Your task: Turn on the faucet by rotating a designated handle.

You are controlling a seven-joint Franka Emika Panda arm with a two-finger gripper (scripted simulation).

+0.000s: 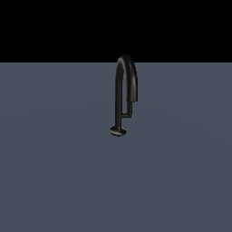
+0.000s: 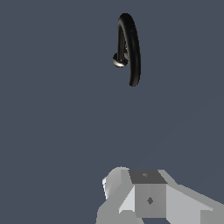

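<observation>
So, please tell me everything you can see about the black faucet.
The tall glossy black gooseneck faucet stands upright on the flat grey-blue surface, apart from the arm. Its slim pipe arches over to a down-turned end, from a small round base. A short thin black lever handle branches off low on the stem. Nothing touches it.

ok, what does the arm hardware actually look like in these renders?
Only the wrist view shows any of it: a blocky, faceted claw body in flat light grey and white, with a darker grey square panel carrying small diamond-shaped marks. No cables or labels visible. Its fingertips are out of frame, and the exterior view shows no arm.
</observation>
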